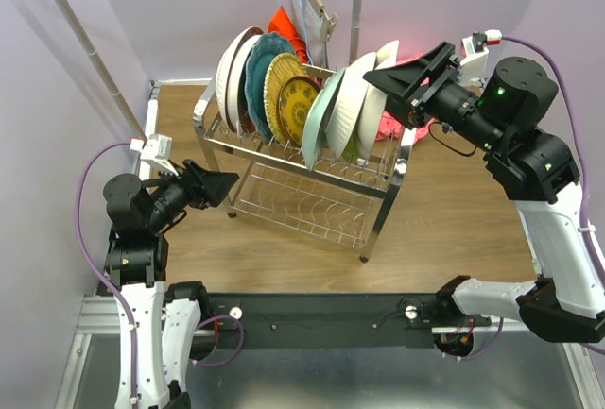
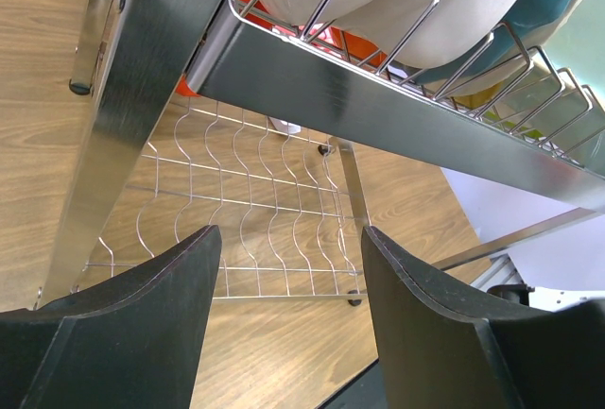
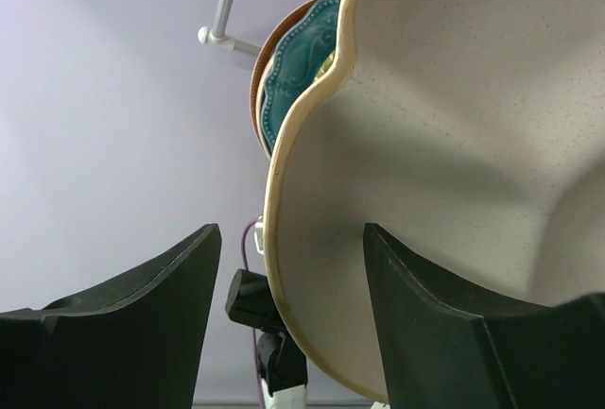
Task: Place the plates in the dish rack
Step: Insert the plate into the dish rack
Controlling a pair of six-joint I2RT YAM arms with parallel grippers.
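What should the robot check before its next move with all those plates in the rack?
1. Right tool open: ok, jaws stand apart.
2. Right tool clear of the cream plate: not ok, the plate's rim sits between the jaws.
3. The cream plate settled in the dish rack: cannot tell, its bottom edge is hidden.
4. Left tool empty: ok, open and holding nothing.
5. Other plates standing in the top tier: ok.
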